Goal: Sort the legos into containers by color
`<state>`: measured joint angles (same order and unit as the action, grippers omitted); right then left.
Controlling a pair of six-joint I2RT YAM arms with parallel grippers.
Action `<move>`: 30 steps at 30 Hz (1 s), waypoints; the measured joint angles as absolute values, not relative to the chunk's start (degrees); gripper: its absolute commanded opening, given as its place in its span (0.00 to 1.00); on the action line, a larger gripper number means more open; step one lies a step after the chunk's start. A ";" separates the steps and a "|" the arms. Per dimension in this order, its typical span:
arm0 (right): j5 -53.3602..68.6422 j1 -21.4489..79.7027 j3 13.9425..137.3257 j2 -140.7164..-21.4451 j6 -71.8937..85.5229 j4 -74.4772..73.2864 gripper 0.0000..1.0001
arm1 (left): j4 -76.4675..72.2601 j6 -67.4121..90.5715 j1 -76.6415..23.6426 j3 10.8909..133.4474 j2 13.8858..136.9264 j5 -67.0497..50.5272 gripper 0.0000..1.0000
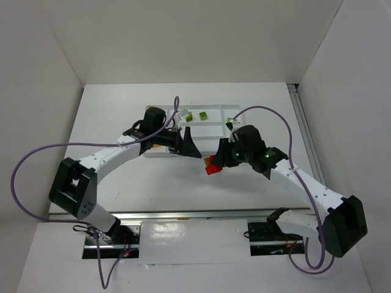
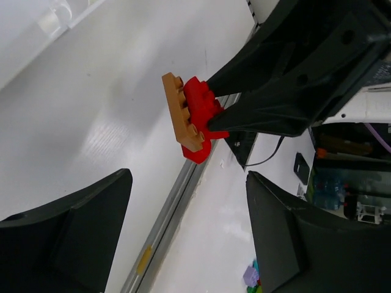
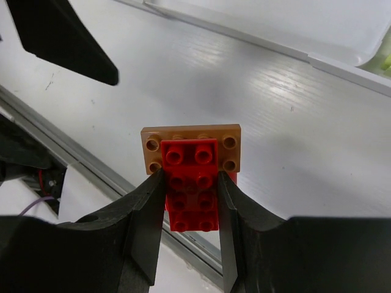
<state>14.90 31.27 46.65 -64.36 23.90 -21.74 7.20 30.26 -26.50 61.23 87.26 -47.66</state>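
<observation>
The right gripper [image 3: 190, 177] was nearest, its jaws pinching a red brick [image 3: 190, 195] by its long sides. We noted that the brick's long axis ran in line with the fingers, with the studs facing the wrist camera. An orange plate [image 3: 190, 135] sat crosswise behind its far end. Both were just off the tray's [image 1: 214, 129] near edge. The left gripper [image 2: 188, 183] stood spread, holding nothing. Three green bricks [image 1: 189, 115] lay in the tray.

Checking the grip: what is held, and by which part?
Right gripper pinches the red brick by its long sides, orange plate attached. Left gripper holds nothing.
</observation>
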 measured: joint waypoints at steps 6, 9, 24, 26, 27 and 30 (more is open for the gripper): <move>10.90 32.51 47.57 -65.28 23.90 -22.15 0.17 | 2.39 35.73 -27.59 59.53 91.79 -47.24 0.81; 10.07 32.88 47.62 -65.63 23.90 -22.13 0.17 | -1.67 39.90 -27.59 57.54 94.45 -47.92 0.80; 9.63 33.80 47.68 -66.70 23.20 -22.15 0.17 | -12.91 50.09 -28.77 56.36 99.26 -51.40 0.65; 9.67 33.98 47.68 -67.02 23.00 -22.15 0.17 | -13.37 50.26 -28.95 56.36 99.77 -51.48 0.64; 9.67 34.00 47.68 -67.09 23.00 -22.17 0.17 | -13.45 50.33 -28.99 56.36 100.01 -51.53 0.62; 9.65 34.00 47.77 -67.22 22.90 -22.17 0.17 | -13.21 50.35 -29.17 56.71 100.66 -51.55 0.56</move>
<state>9.65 34.00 47.77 -67.22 22.90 -22.17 -13.21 50.35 -29.17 56.71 100.66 -51.55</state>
